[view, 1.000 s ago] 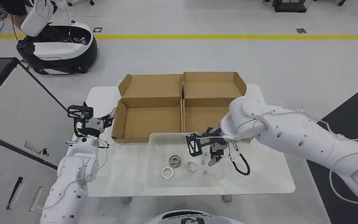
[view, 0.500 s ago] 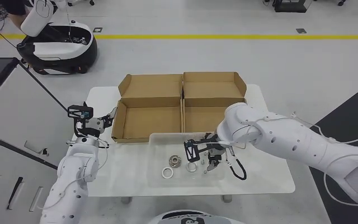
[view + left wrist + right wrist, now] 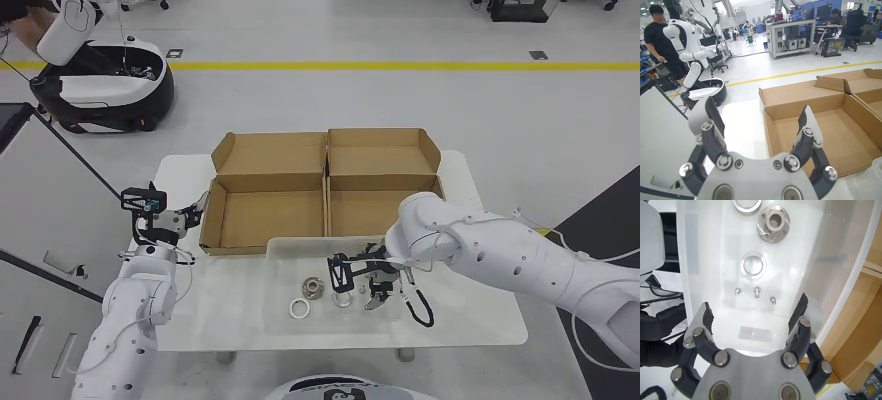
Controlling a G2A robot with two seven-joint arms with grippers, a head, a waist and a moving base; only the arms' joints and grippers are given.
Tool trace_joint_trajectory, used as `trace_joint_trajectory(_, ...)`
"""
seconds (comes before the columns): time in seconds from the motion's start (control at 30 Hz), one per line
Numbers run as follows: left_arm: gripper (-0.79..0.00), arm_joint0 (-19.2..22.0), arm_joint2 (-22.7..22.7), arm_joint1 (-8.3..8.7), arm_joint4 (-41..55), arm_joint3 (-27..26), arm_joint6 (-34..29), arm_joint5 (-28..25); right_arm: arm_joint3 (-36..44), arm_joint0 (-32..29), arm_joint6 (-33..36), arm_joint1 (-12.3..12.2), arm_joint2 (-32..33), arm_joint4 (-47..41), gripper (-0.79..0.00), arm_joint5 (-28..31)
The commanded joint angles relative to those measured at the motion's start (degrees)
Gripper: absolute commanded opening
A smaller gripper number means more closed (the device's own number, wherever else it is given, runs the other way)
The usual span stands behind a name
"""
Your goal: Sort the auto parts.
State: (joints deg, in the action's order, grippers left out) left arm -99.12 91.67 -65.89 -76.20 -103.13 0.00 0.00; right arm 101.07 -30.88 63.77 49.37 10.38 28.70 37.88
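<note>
Several metal parts lie in a translucent white tray (image 3: pixel 838 256): a flanged hub (image 3: pixel 773 224), a ring (image 3: pixel 753 265), a second ring (image 3: pixel 747 205) at the picture's edge, and three small bolts (image 3: pixel 756 291). My right gripper (image 3: pixel 754 308) hovers open just above the tray floor, the bolts a little ahead of its fingertips and nothing between them. From above, this gripper (image 3: pixel 338 272) sits over the tray (image 3: pixel 285 250) beside the hub (image 3: pixel 314 289) and a ring (image 3: pixel 343 297). My left gripper (image 3: pixel 759 111) is open and empty by the left cardboard box (image 3: pixel 819 128).
Two open, empty cardboard boxes (image 3: pixel 265 215) (image 3: pixel 375 205) stand side by side behind the tray on the white table (image 3: pixel 470 310). Another ring (image 3: pixel 298 309) lies at the tray's near left. A second robot (image 3: pixel 100 80) is parked on the floor beyond the table.
My right gripper has moved left and slightly nearer over the tray, toward the hub and ring. The left arm has stayed still.
</note>
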Motion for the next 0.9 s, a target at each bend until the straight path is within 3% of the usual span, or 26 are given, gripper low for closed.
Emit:
trace_joint_trajectory(0.0,0.0,0.0,0.0,0.0,0.0,0.0,0.0,0.0,0.0,0.0,0.01,0.0,-0.01,-0.02,0.0,0.04)
trace_joint_trajectory(0.57,0.0,0.0,0.0,0.0,0.0,0.0,0.0,0.0,1.2,-0.53,-1.4,0.02,0.54,2.2,0.0,-0.99)
trace_joint_trajectory(0.87,0.0,0.0,0.0,0.0,0.0,0.0,0.0,0.0,3.81,0.17,6.27,0.71,0.81,0.72,0.0,-3.64)
